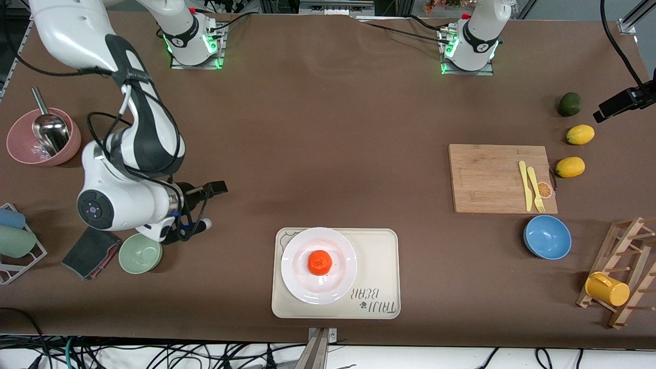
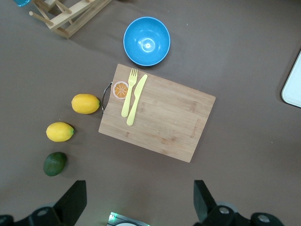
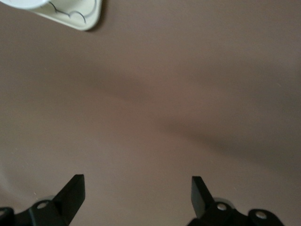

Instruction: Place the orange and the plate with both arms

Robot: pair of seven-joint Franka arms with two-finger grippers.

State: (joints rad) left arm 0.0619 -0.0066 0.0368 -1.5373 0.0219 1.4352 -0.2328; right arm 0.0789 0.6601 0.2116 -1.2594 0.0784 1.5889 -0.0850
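Observation:
The orange (image 1: 320,262) sits in the middle of the white plate (image 1: 297,256). The plate rests on the cream tray (image 1: 379,256) near the front edge of the table. My right gripper (image 1: 211,205) hangs open over bare table between the pale green bowl (image 1: 140,253) and the tray. In the right wrist view its jaws (image 3: 136,190) stand wide with nothing between them, and the tray's corner (image 3: 80,14) shows. My left gripper (image 2: 138,200) is open and empty, high over bare table near the dark green fruit, at the right edge of the front view.
A wooden cutting board (image 1: 499,178) with a yellow knife and fork lies toward the left arm's end. By it are a blue bowl (image 1: 547,237), two lemons (image 1: 570,167), a dark green fruit (image 1: 569,104) and a wooden rack (image 1: 622,271). A pink bowl (image 1: 20,148) with a scoop stands at the right arm's end.

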